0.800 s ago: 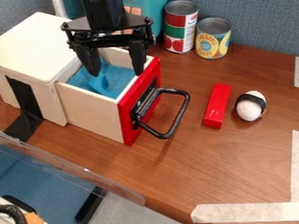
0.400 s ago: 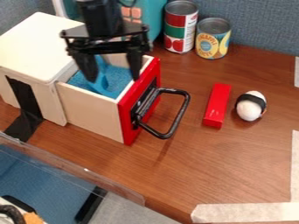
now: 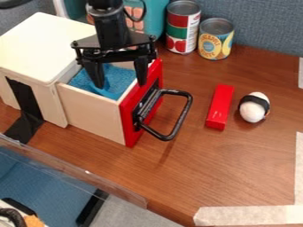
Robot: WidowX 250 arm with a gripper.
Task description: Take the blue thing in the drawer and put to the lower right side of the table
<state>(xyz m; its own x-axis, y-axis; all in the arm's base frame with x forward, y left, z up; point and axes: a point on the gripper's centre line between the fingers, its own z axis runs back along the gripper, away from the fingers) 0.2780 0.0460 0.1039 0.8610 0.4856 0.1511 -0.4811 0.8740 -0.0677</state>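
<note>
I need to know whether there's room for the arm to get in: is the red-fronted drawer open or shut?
Open: its red front stands out from the white cabinet, baring the blue lining.

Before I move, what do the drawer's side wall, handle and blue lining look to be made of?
The side wall looks like bare, matt wood, pale and flat, perhaps plywood. The handle is smooth, glossy black: highlights run along its bar, which fits painted metal or hard plastic. The lining looks soft and dull, with a speckled texture, so fabric or foam.
</note>
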